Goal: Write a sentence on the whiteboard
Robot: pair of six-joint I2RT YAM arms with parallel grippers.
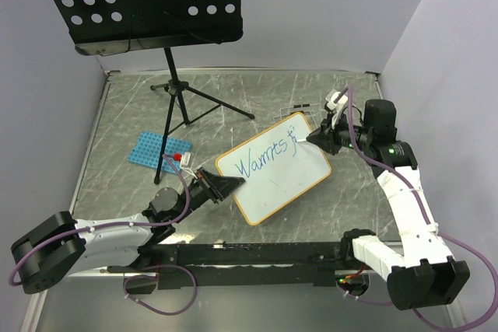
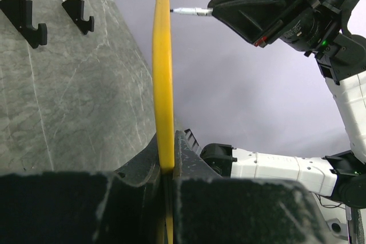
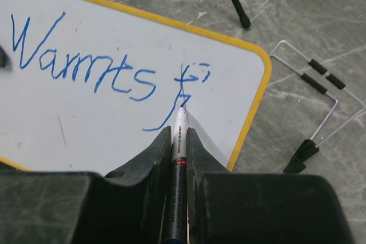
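The whiteboard (image 1: 284,180) lies tilted mid-table, its yellow-orange frame (image 3: 251,112) showing. Blue text (image 3: 80,64) on it reads "Warmts", followed by a started "fi" (image 3: 189,81). My left gripper (image 1: 227,185) is shut on the board's left edge, seen edge-on as a yellow strip (image 2: 163,84) in the left wrist view. My right gripper (image 3: 179,135) is shut on a marker (image 3: 180,141), whose tip touches the board at the foot of the "f". In the top view the right gripper (image 1: 317,138) sits over the board's upper right corner.
A black perforated music stand (image 1: 140,1) on a tripod (image 1: 180,99) occupies the back left. A blue perforated rack (image 1: 158,151) lies left of the board. A wire holder (image 3: 317,101) rests on the table behind the board's upper right corner.
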